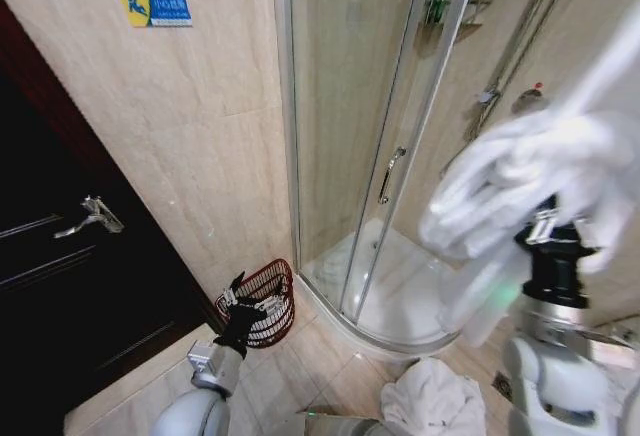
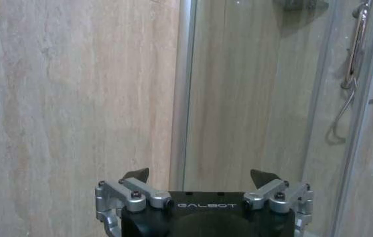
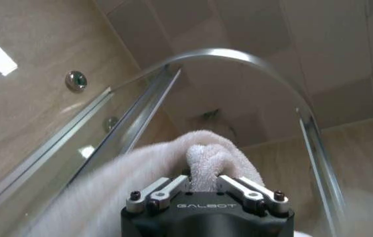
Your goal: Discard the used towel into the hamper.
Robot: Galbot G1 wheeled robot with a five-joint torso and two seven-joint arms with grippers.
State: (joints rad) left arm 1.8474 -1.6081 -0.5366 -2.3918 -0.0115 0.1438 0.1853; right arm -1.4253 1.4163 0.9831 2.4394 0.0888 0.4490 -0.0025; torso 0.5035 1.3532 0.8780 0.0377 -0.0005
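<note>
Right gripper (image 3: 206, 183) raised high, jaws clamped on white terry towel (image 1: 520, 181); left gripper (image 2: 200, 178) low, jaws spread empty, beside reddish-brown wire hamper (image 1: 270, 291) near glass shower door (image 1: 350, 126).

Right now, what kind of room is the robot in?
Most likely a bathroom, maybe in a hotel. There is a curved glass shower cabin with a shower hose on the tiled wall, a wire hamper on the floor, and a white towel held up in the right gripper.

Black grippers marked GALBOT, silver screwed fingers (image 2: 137, 193), pale grey arms.
</note>
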